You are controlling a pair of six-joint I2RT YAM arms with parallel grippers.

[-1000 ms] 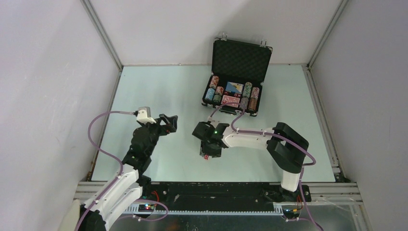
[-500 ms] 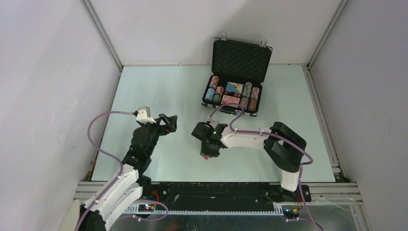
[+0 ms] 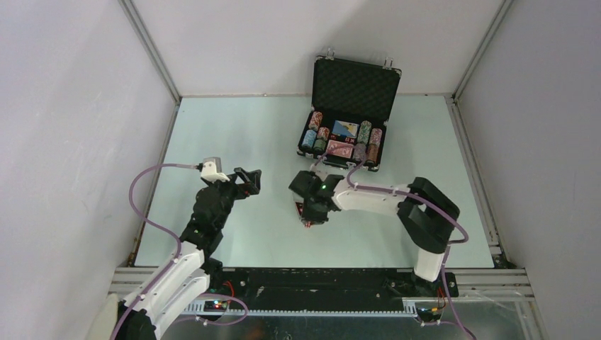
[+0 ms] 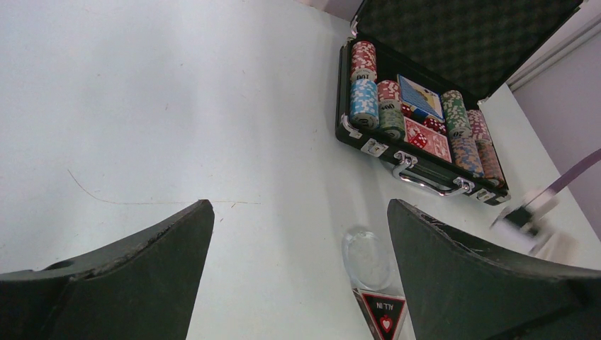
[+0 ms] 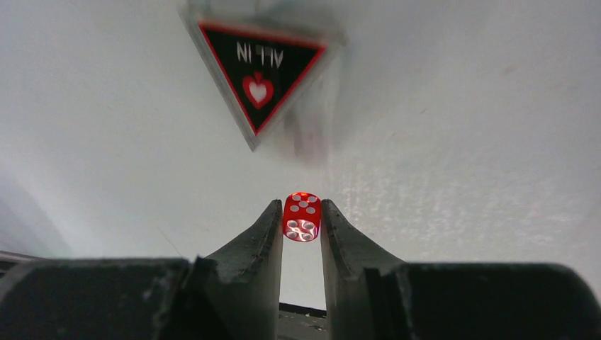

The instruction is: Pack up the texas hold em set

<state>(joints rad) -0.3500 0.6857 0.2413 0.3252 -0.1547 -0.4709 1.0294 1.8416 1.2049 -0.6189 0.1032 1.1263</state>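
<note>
Right wrist view: the right hand [image 5: 300, 207] pinches one red die [image 5: 302, 217] at its very fingertips (a shallow hold), near the ALL IN token [image 5: 259, 67] on the table [image 3: 234, 134]. Carried to the open briefcase [image 3: 354, 88], it could twist free and roll off. Meanwhile the left hand [image 4: 299, 205] hangs spread, empty.

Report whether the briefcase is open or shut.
Open. The briefcase has its lid raised upright, foam lining exposed, with chip stacks and card decks visible inside.

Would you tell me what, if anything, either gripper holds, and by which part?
The right gripper pinches a red die by two opposite faces at its jaws' tips; the left gripper is open, holding nothing.
</note>
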